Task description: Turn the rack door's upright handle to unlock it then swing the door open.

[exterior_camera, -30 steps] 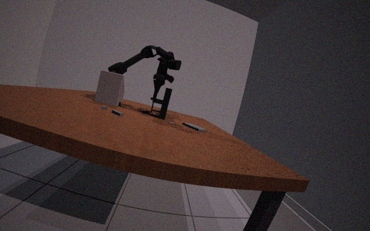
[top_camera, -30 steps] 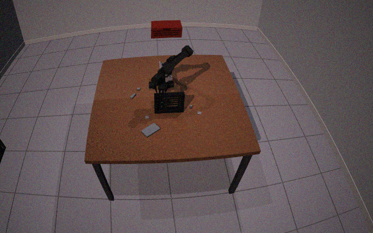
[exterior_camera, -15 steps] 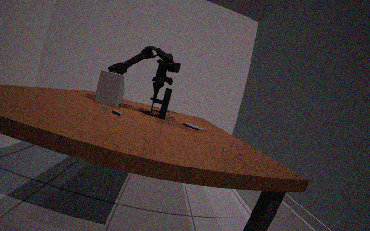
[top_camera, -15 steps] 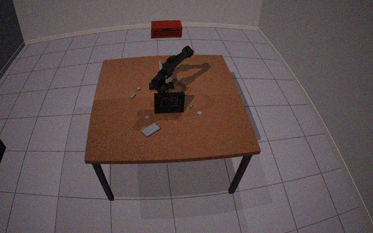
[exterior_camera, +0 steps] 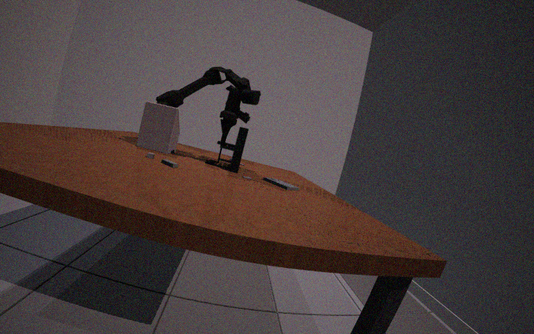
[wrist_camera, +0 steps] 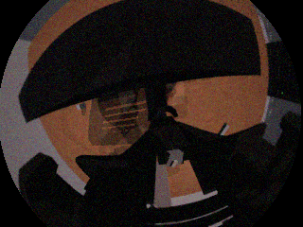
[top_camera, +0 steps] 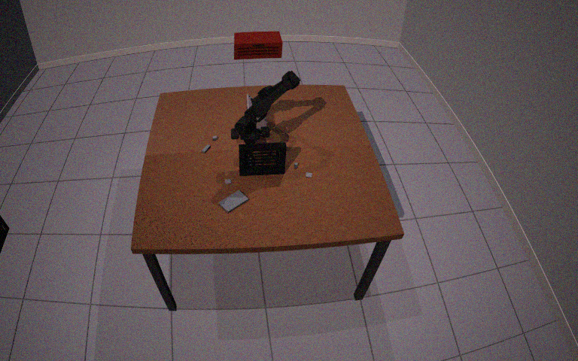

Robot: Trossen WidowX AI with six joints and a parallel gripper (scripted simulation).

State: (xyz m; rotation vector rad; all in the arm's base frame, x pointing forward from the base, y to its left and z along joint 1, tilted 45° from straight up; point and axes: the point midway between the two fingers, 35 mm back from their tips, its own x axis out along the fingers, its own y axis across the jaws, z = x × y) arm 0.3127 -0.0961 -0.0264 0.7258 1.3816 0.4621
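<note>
The black rack frame (top_camera: 262,171) (exterior_camera: 240,150) stands upright on the table. It also shows in the wrist view as a broad dark band (wrist_camera: 142,43) across the top. The door with its slotted opening appears flush within the frame in the top view. My gripper (top_camera: 250,141) (exterior_camera: 223,142) (wrist_camera: 165,127) reaches down on the arm's side of the frame. It is shut on the door's upright handle, just above the dark crossbar (exterior_camera: 228,146) that joins it to the rack. The fingers mostly hide the handle, so its exact angle is hard to tell.
A flat grey slab (top_camera: 233,201) (exterior_camera: 281,184) lies beyond the rack. Small grey blocks (top_camera: 215,138) (top_camera: 206,149) (top_camera: 296,165) and others lie around it. A pale box (exterior_camera: 157,127) stands by the arm's base. A red chest (top_camera: 257,44) is behind the table.
</note>
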